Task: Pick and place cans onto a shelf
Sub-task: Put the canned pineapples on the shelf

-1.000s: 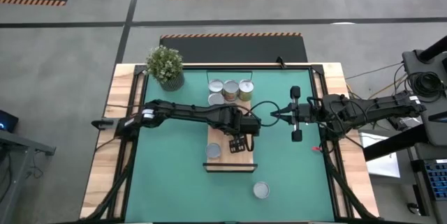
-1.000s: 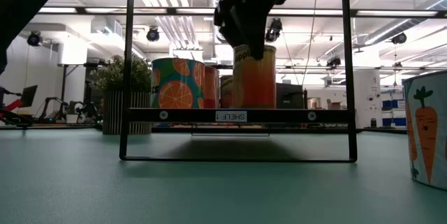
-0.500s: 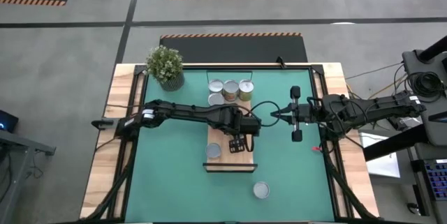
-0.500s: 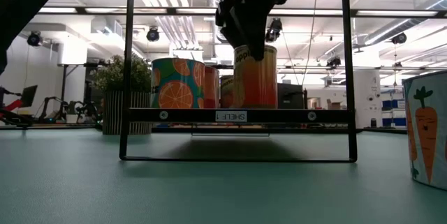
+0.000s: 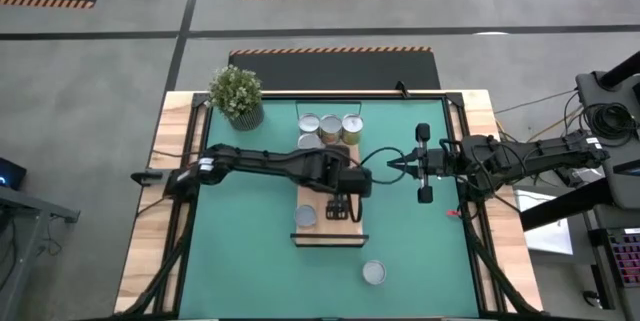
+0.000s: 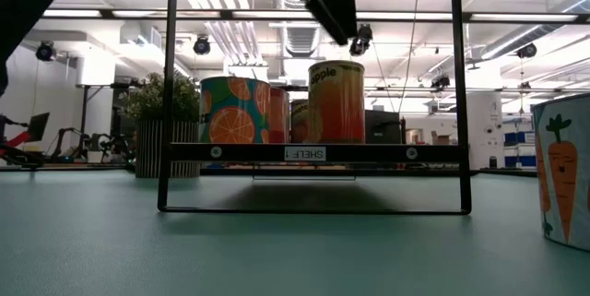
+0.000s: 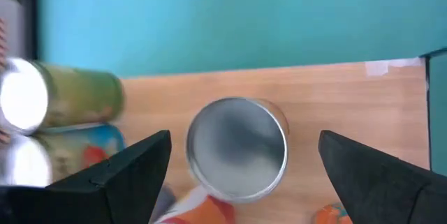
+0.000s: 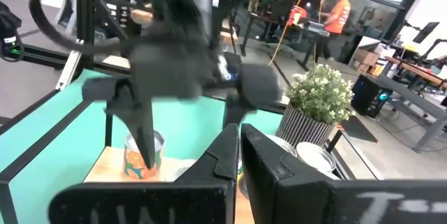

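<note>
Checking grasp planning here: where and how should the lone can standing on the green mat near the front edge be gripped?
That can stands upright, round top up, nothing beside it. Come straight down and close the pincer across its curved side wall just below the rim; the cylinder suits any approach angle.

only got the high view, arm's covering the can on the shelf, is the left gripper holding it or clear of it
Observer: Clear. In the low view the left gripper hangs above the orange can, with a gap between.
Operator: can upright?
Observer: Yes, upright on the shelf.
Operator: fingers open?
Observer: The left wrist view shows its fingers spread either side of the silver top. The right gripper waits beside the shelf.
</note>
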Action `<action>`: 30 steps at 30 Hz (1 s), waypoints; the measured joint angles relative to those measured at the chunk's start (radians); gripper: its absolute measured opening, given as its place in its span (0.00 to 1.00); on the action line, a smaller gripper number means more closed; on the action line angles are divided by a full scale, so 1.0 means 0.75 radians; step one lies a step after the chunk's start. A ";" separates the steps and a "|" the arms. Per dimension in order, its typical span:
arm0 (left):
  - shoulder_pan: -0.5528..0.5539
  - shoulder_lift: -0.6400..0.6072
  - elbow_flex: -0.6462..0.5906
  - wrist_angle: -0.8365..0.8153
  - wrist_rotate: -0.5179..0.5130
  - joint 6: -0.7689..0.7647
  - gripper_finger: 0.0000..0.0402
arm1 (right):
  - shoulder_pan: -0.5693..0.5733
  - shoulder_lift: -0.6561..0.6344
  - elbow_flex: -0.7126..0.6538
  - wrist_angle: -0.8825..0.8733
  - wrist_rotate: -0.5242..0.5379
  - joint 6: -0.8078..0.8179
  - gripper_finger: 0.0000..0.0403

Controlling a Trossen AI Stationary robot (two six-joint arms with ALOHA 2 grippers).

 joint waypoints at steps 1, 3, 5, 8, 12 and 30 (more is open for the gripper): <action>-0.015 -0.013 -0.003 0.003 -0.029 0.026 0.86 | 0.000 0.000 0.000 0.000 0.000 0.000 0.02; -0.054 -0.043 -0.003 0.012 -0.097 0.065 0.86 | 0.000 0.000 0.000 -0.001 0.000 -0.002 0.02; -0.091 -0.070 -0.003 0.037 -0.164 0.098 0.86 | 0.000 0.000 0.000 0.000 0.000 -0.003 0.02; -0.136 -0.101 -0.009 0.045 -0.222 0.138 0.86 | 0.000 0.002 0.000 0.000 0.001 0.005 0.02; -0.159 -0.168 -0.090 0.069 -0.239 0.153 0.85 | 0.000 0.023 0.016 0.001 0.002 0.028 0.02; -0.219 -1.117 -1.654 1.589 -0.217 0.403 0.71 | -0.001 0.399 0.206 -0.061 0.013 0.166 0.02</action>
